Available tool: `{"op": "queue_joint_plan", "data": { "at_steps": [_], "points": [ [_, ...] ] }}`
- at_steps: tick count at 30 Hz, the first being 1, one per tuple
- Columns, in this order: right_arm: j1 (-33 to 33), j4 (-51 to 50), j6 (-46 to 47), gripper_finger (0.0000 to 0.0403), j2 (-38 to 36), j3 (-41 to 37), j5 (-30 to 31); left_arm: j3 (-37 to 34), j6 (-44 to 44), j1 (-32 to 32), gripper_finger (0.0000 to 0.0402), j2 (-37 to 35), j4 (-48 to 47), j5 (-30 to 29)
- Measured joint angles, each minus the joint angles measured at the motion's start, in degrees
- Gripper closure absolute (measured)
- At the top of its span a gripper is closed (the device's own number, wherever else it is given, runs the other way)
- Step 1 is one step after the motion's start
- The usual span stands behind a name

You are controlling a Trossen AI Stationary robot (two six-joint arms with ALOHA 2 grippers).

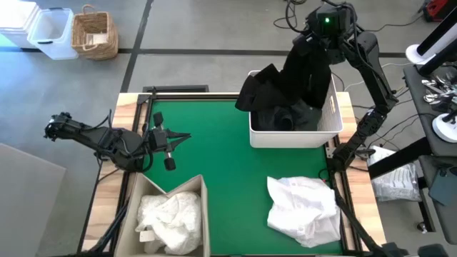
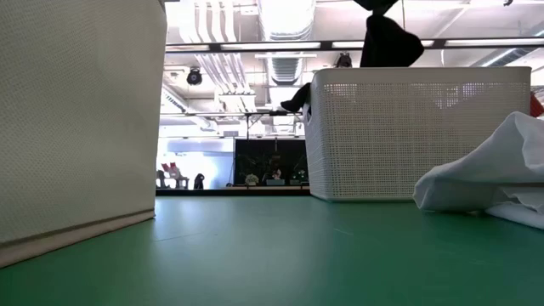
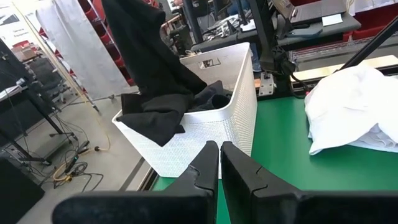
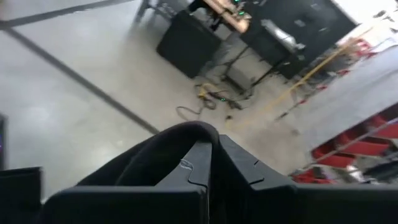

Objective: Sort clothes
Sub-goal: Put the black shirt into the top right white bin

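Right gripper point(image 4: 214, 163), pinched shut on a black fabric garment point(image 1: 308, 68), sits upper right of the high frame, above the white perforated plastic basket point(image 1: 294, 134). That garment hangs down into the basket; more dark clothes point(image 1: 268, 96) are piled there, one draping over the basket's left rim. Left gripper point(image 1: 183, 137) is closed on nothing, at left-centre of the high frame over the green mat point(image 1: 221, 164). A crumpled white garment point(image 1: 303, 208) lies on the mat, lower right. More white clothes point(image 1: 170, 221) fill the beige fabric bin point(image 1: 205, 214), lower left.
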Motion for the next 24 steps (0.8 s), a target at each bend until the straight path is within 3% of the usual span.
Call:
{"op": "queue_joint_plan", "data": {
  "at_steps": [9, 17, 24],
  "points": [
    [0.01, -5.46, 5.19, 0.0390, 0.36, 0.00, -10.53, 0.00, -0.21, 0.00, 0.0401, 0.00, 0.00, 0.00],
    [0.01, -9.45, 9.71, 0.0390, 0.47, -0.68, -27.64, 0.00, -0.21, 0.00, 0.0401, 0.00, -0.01, 0.02],
    [0.01, -9.20, 11.35, 0.0390, 0.49, -7.03, -39.28, 0.00, -0.21, -0.02, 0.0401, 0.00, -0.01, 0.06]
  ]
}}
